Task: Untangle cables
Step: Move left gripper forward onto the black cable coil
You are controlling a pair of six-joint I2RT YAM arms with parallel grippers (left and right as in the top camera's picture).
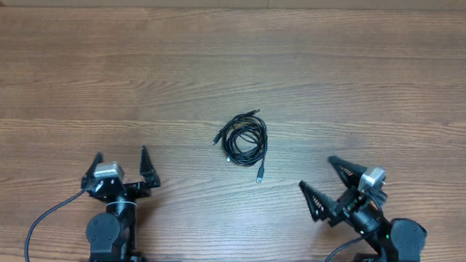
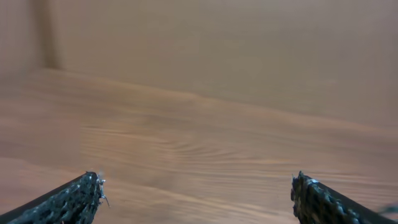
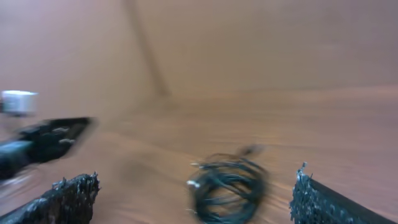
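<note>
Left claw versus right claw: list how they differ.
Left claw points straight ahead; right claw is angled inward toward the cables. The right claw sits nearer the cables than the left claw. Right claw's camera sees the cables; left claw's does not. Both are open and empty.

Coiled cables mid-table, left gripper and right gripper spread wide

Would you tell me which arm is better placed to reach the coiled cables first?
Right arm: the right tool is open, nearer the cable bundle and angled toward it, framing it in the wrist view; the left tool aims past it.
</note>
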